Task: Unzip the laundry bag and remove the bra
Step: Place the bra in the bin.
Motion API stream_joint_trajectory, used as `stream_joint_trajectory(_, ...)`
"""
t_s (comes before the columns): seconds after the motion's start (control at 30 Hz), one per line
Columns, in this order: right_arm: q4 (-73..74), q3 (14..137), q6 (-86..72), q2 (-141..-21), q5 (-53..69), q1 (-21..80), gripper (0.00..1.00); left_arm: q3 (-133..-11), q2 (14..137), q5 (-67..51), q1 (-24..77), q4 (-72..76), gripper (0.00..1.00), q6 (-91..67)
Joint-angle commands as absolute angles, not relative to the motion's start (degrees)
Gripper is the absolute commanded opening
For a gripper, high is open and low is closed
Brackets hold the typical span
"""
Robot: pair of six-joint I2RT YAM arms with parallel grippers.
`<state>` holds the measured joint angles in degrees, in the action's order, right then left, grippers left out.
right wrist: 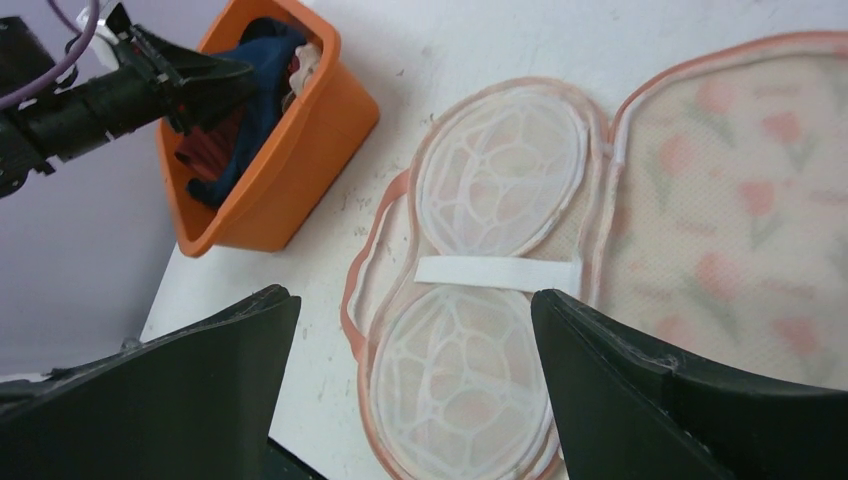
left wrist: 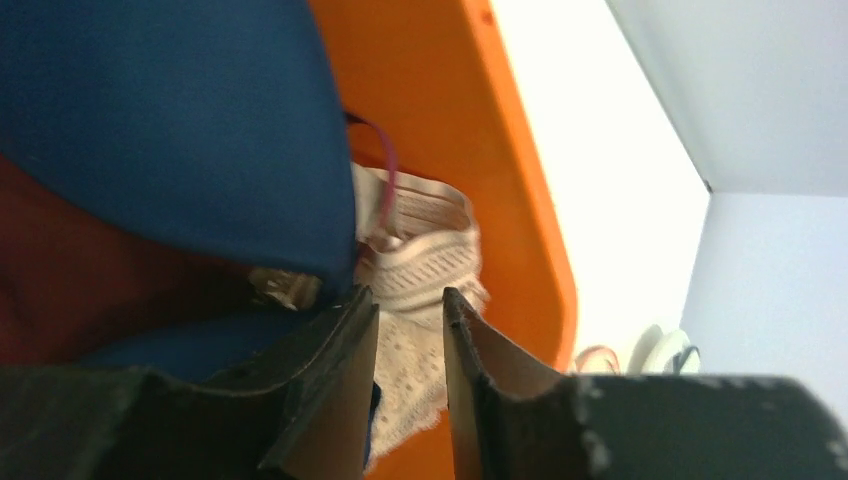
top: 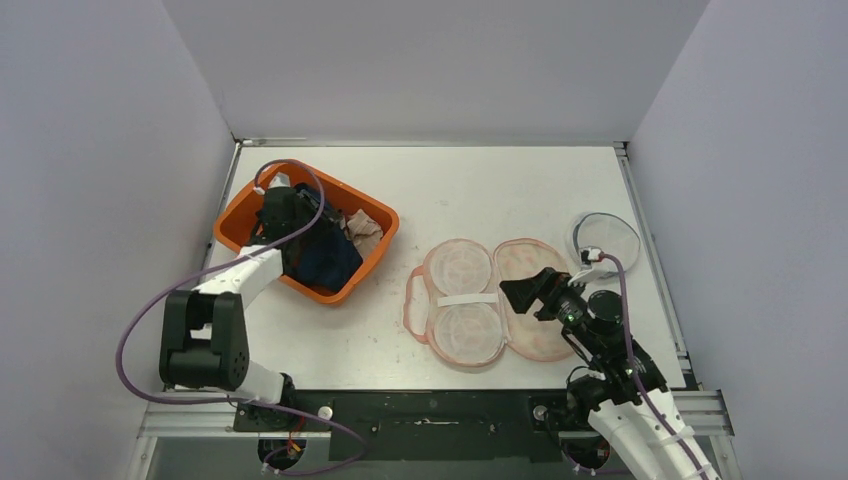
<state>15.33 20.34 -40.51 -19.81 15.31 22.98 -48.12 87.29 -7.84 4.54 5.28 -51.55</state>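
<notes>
The laundry bag lies unzipped and spread flat on the table. Its two white cage domes sit on the left and its pink flowered mesh flap on the right. A cream lace bra lies in the orange basket beside a blue garment. My left gripper reaches down into the basket; its jaws stand a narrow gap apart, the lace showing in the gap. My right gripper hovers wide open over the bag's flowered flap, holding nothing.
A round white mesh pouch rests at the table's right edge, just behind my right arm. The basket holds dark and red clothes too. Bare tabletop lies between the basket and the bag.
</notes>
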Motion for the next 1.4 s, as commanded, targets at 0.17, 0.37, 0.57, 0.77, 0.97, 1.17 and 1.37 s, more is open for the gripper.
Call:
stream_joint_trajectory(0.17,27.8,34.0,-39.4,-21.5,-5.1,23.3,0.90,-50.3,66.0,-7.3,12.7,-4.5,0.60,-44.8)
stream_joint_trajectory(0.37,36.8,37.9,-44.9,-26.6,-19.8,23.6,0.90,-50.1,57.1,0.2,27.7,-10.1,0.64,-40.8)
stream_joint_trajectory(0.57,39.3,36.8,-52.1,-35.8,-30.8,23.3,0.90,-45.7,57.9,7.6,45.6,-7.3,0.65,-43.0)
stream_joint_trajectory(0.77,37.2,30.4,-59.7,-40.7,-32.8,22.1,0.90,-38.4,62.2,6.7,50.3,2.3,0.65,-47.1)
stream_joint_trajectory(0.97,36.3,23.7,-69.3,-45.9,-32.9,20.1,0.91,-37.8,71.0,8.5,55.3,5.2,0.65,-47.2)
stream_joint_trajectory(1.17,38.8,21.9,-75.7,-47.9,-32.6,19.7,0.91,-36.2,77.4,12.0,56.3,7.8,0.66,-47.2)
stream_joint_trajectory(1.37,37.8,20.0,-79.5,-52.0,-29.0,19.6,0.91,-34.1,82.5,12.8,56.3,11.8,0.66,-49.4)
